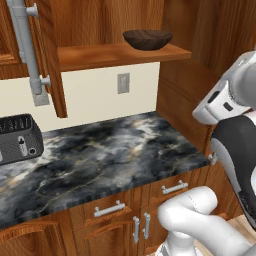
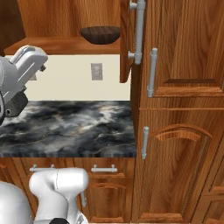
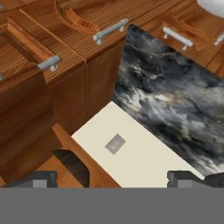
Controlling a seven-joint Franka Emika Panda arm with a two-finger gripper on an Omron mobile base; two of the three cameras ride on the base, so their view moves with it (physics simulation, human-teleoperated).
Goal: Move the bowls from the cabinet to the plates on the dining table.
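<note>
- The dark brown bowl (image 1: 148, 39) sits on the bottom shelf (image 1: 100, 54) of the open cabinet (image 1: 100, 20). It is near the shelf's front edge, so the arm should be able to reach it.
- The bowl is round and deep, with wood-like lines on its side. It stands upright, and nothing else can be seen on the shelf beside it.
- In the hand view the bowl (image 3: 72, 165) shows as a dark shape low down, between the two finger tips of the gripper (image 3: 111, 178).
- The gripper's fingers are spread wide apart and hold nothing. I think they are set wide like this to fit around the bowl's rim.
- The cabinet door (image 1: 50, 55) hangs open to the side of the bowl, with its long grey bar handle (image 1: 27, 50) facing out. It has to be open for the arm to get in.
- Under the bowl's shelf is a cream wall with a grey socket (image 1: 123, 83).
- Below that lies the black marble worktop (image 1: 100, 155), with a dark toaster (image 1: 19, 138) on it, well apart from the bowl.
- Under the worktop are wooden drawers with short grey handles (image 1: 110, 208).
</note>
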